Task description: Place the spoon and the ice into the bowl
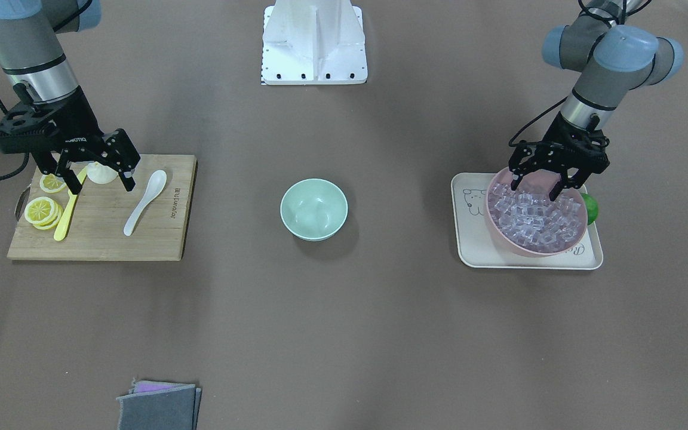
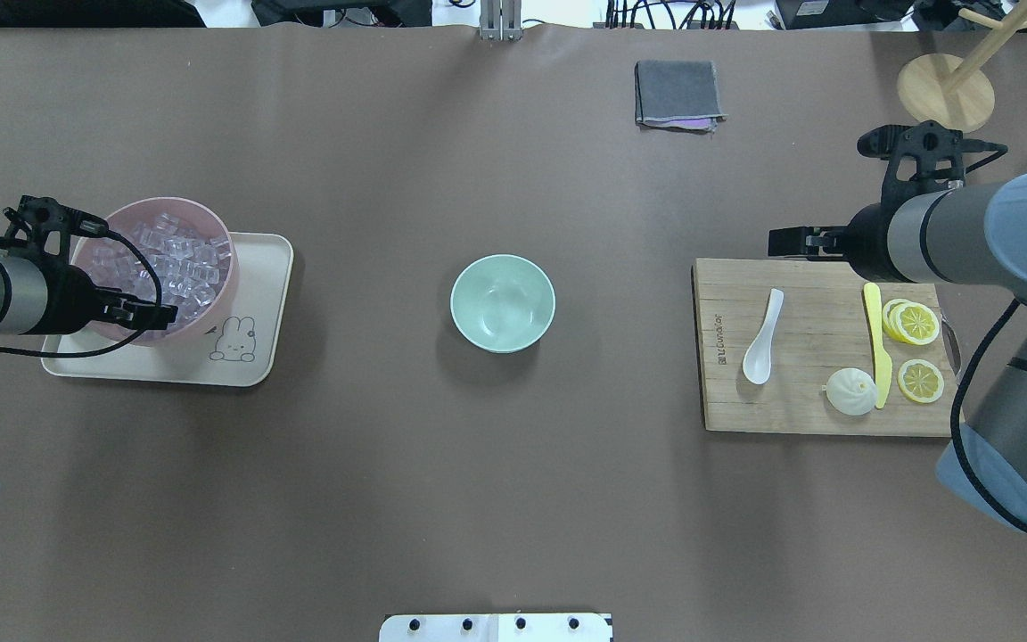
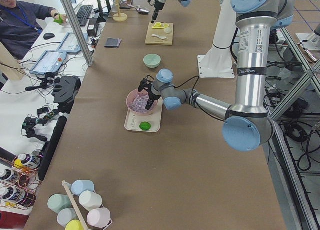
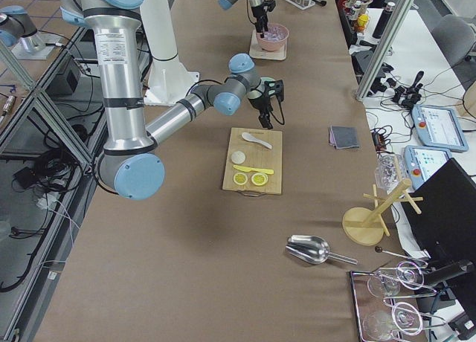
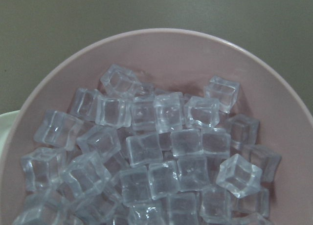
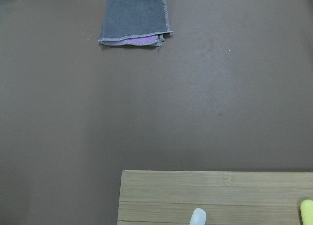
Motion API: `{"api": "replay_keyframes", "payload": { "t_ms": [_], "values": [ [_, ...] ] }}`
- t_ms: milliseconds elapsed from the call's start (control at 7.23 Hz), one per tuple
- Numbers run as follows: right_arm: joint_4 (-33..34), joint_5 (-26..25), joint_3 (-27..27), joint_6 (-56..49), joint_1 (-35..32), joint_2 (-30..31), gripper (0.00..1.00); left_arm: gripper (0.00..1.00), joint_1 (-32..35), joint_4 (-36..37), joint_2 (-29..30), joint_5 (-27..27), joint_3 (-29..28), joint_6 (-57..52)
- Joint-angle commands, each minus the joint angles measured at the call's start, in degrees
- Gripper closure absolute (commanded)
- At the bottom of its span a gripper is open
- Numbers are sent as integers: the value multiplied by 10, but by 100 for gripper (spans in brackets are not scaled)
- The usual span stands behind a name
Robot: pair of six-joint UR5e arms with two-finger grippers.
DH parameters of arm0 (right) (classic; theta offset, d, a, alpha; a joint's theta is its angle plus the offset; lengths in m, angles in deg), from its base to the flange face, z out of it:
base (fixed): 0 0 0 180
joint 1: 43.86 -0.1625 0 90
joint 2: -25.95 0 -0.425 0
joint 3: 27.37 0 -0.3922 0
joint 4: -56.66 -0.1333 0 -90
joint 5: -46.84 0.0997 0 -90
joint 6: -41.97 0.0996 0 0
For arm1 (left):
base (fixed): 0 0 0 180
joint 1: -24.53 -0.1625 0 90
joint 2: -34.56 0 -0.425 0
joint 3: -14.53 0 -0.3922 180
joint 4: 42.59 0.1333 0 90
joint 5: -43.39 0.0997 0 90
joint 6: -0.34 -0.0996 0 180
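Hovering over the ice [image 5: 149, 149], left gripper [image 1: 535, 188] spread wide, empty. Near the spoon [image 1: 144, 200], right gripper [image 1: 102, 186] also agape, empty.

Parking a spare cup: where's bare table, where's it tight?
Bare: the stretches between mint bowl and tray, and between bowl and cutting board; also the wide band between bowl and robot base. Tight: the board, holding spoon, bun, knife and lemon slices, right pincer above it; the tray, mostly filled by the pink ice bowl under the left pincer.
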Motion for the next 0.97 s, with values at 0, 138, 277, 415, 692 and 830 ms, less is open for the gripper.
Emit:
{"api": "replay_keyframes", "payload": {
  "t_ms": [0,138,277,415,692,830],
  "values": [
    [-1,0,1,0,2,0,0,15,0,0,1,1,-1,-1],
    [-1,-1,1,0,3,0,0,15,0,0,1,1,-1,-1],
    [-1,-3,1,0,3,1,0,15,-1,1,2,1,-2,-1],
    [-1,-7,1,0,5,0,0,16,-2,1,4,1,-7,-1],
    [-1,-7,1,0,6,0,0,17,-2,1,7,1,-11,-1],
    [-1,-7,2,0,6,0,0,31,-2,1,7,1,-10,-1]
  ]
}}
